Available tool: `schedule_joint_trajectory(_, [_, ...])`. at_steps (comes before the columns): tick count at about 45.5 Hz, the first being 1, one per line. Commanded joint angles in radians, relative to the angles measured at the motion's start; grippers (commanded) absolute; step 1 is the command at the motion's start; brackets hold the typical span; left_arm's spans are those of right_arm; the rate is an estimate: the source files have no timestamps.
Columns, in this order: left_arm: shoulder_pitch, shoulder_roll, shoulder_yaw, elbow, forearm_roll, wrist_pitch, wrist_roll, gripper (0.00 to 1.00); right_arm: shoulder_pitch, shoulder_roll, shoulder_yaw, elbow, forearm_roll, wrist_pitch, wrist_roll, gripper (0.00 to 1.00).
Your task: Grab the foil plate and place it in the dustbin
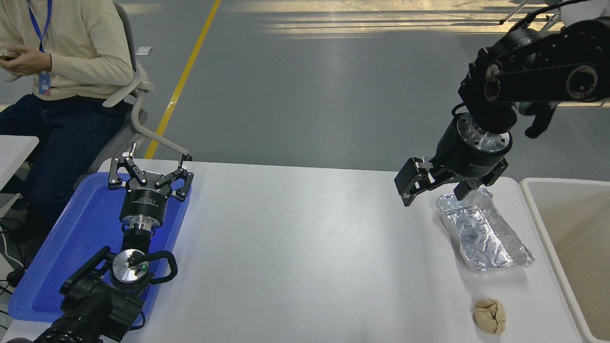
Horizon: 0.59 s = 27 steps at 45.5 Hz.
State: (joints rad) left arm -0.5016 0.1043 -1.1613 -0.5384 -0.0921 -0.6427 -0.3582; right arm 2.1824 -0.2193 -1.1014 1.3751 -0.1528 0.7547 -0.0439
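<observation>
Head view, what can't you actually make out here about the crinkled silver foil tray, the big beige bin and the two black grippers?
- Crinkled silver foil tray: its far end is hidden behind the open black right gripper.
- Big beige bin: cut off by the right and bottom edges, so its contents cannot be told.
- Black left gripper: open over the flat blue plastic tray, and not touching it.
</observation>
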Motion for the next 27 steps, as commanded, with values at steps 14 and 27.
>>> schedule_joint_trajectory(14, [0.000,0.000,0.000,0.000,0.000,0.000,0.001,1.00,0.007,0.001,0.002,0.005,0.001,0.000,-0.001,1.00])
schedule_joint_trajectory(27, [0.000,0.000,0.000,0.000,0.000,0.000,-0.001,1.00,0.014,0.005,0.000,0.010,0.002,-0.006,-0.001,1.00])
